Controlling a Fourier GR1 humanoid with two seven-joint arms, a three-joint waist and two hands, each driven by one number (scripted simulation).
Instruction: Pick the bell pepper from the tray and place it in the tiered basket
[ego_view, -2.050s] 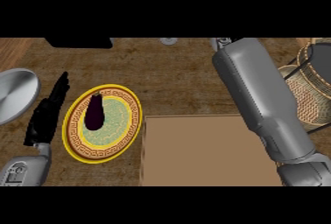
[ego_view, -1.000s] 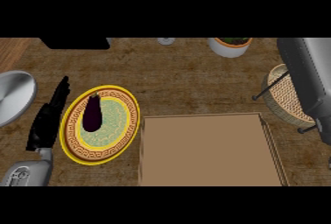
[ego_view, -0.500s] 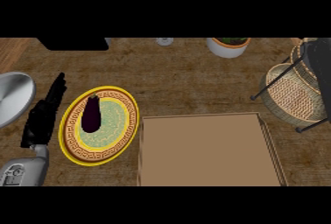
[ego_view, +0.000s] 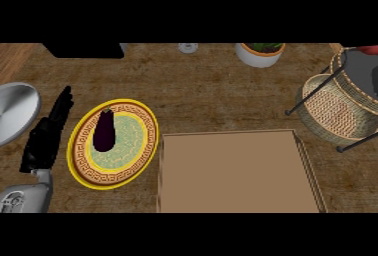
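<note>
- Head view, steeply down onto the wooden counter; one frame is logged.
- Bell pepper: only a red sliver is seen at the right edge, above the tiered basket. It is judged to be the pepper, though this cannot be confirmed. No pepper is seen on the tray.
- Right hand: not seen. A grey shape over the basket's upper tier is noted, and it cannot be told what it is.
- Left hand: recorded at the left edge, beside the plate, fingers straight and together, nothing held, at rest.
- Handling (judged): the pepper is expected to be light and hollow, with stiff walls and smooth, slippery skin. It is best taken round the widest part of the body, thumb opposed to fingers, not by the stem.
- Counts: one tray, one tiered basket, one patterned plate, one aubergine lying on that plate, one potted plant, one metal lid.
</note>
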